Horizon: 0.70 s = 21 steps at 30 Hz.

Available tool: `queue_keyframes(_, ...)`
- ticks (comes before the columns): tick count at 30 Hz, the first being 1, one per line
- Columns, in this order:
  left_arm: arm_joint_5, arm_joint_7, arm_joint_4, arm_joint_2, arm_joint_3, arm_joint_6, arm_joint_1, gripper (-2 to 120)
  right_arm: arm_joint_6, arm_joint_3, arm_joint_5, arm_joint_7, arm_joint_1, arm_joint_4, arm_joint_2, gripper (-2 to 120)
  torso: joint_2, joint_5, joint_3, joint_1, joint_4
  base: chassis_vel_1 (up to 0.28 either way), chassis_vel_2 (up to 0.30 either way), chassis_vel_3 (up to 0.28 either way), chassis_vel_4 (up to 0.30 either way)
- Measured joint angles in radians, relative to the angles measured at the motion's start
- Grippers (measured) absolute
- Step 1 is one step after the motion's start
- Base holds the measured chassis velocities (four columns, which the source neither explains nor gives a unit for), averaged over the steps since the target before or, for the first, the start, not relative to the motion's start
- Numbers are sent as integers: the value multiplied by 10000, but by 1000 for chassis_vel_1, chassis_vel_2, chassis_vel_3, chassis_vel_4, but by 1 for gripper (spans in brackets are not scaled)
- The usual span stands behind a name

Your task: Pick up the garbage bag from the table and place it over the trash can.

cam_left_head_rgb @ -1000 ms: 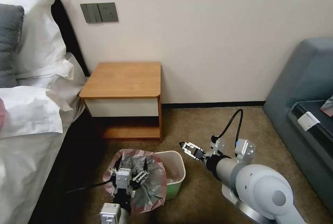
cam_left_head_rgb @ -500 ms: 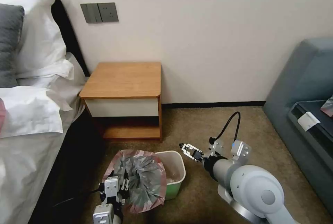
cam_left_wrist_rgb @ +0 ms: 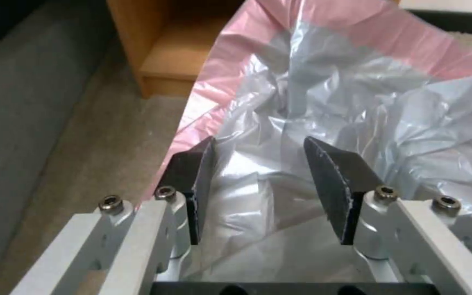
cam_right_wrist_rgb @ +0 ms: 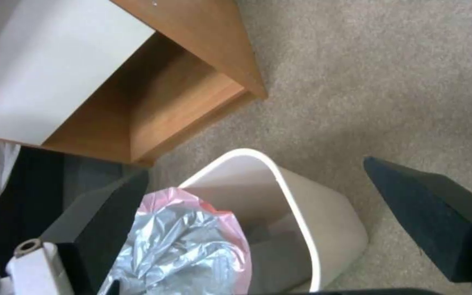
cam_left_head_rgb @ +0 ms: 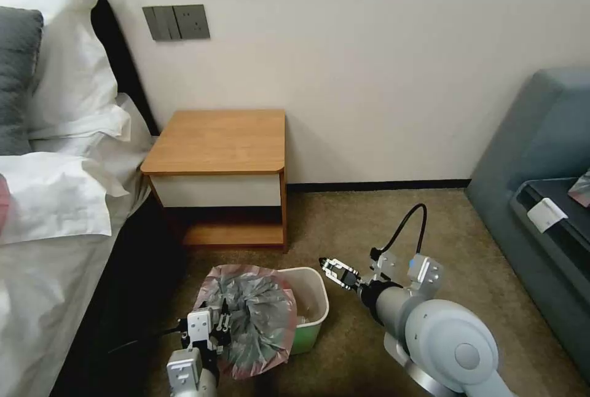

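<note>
Garbage bag (cam_left_head_rgb: 252,323) draped over left half of trash can (cam_left_head_rgb: 310,314) on floor, near left gripper (cam_left_head_rgb: 212,330) fingers spread at its left edge, right gripper (cam_left_head_rgb: 332,269) spread beside bare right rim, nearer that side.

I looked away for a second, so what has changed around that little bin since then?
The left pincer has pulled back from over the middle of the garbage bag to its near edge, open and holding nothing. The right pincer stayed beside the trash can, open. Bag, bin and table kept their places.
</note>
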Motion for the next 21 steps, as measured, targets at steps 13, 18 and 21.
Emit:
queue_keyframes(13, -1042, -15, 581, 325, 7, 642, -873, 41, 165, 12, -248, -1, -213, 9, 63, 100, 0, 1, 0, 0, 1, 0, 0, 0, 0)
queue_keyframes(18, -1461, -92, 732, 345, 23, 945, -1115, 33, 178, 20, -295, 14, -289, 24, 70, 100, 0, 1, 0, 0, 1, 0, 0, 0, 0)
queue_keyframes(21, -1602, -109, 796, 349, 46, 1058, -1212, 24, 180, 36, -316, 15, -316, 40, 87, 100, 0, 1, 0, -1, 0, 0, 0, 0, 0)
